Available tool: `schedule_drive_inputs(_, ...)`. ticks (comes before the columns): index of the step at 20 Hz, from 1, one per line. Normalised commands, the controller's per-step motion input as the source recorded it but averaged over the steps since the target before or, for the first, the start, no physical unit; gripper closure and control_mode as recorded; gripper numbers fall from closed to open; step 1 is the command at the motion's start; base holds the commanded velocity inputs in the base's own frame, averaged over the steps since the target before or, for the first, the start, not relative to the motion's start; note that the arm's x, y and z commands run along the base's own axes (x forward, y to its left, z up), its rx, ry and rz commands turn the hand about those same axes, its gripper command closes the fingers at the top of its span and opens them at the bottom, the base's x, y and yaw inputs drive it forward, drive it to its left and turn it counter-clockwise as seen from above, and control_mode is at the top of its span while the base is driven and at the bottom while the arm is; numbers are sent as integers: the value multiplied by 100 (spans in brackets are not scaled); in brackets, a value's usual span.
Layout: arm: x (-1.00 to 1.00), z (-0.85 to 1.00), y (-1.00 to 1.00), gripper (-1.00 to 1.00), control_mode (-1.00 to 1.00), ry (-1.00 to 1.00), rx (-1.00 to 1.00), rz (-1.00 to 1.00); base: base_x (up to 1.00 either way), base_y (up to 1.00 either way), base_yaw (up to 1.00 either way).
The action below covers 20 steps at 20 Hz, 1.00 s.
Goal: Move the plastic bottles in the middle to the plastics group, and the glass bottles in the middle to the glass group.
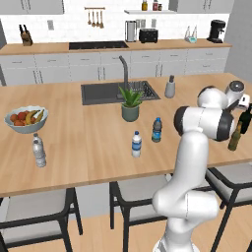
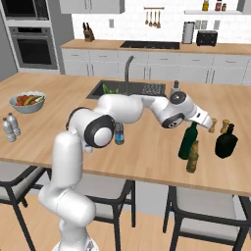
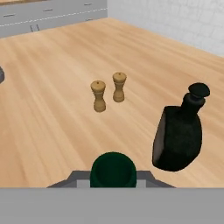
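Our gripper (image 2: 201, 120) sits right over the neck of the dark green bottle (image 2: 187, 142); its top fills the bottom of the hand view, but we can't tell if the fingers are clamped or apart. The bottle stands upright on the island counter (image 2: 147, 157), just beside the olive-brown bottle (image 2: 193, 157) and near the blackish bottle (image 2: 226, 141), so we judge the glass step is at placement. Beyond stand two wooden shakers (image 3: 108, 93). Next: release if held, lift straight up, then fetch the water bottles (image 1: 146, 137) mid-counter for the two clear bottles (image 1: 39, 151) far left.
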Motion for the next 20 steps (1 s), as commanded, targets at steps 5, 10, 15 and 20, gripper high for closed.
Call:
schedule_drive_inputs(5,-11,-4,-9,100,-100,-1,0,-1,0,0,0)
schedule_drive_inputs(10,-10,-18,0,100,-100,-8,0,0,0,0,0)
schedule_drive_inputs(15,-18,-17,9,100,-100,-5,0,0,0,0,0)
schedule_drive_inputs(20,-11,-12,21,100,-100,-5,-6,0,0,0,0)
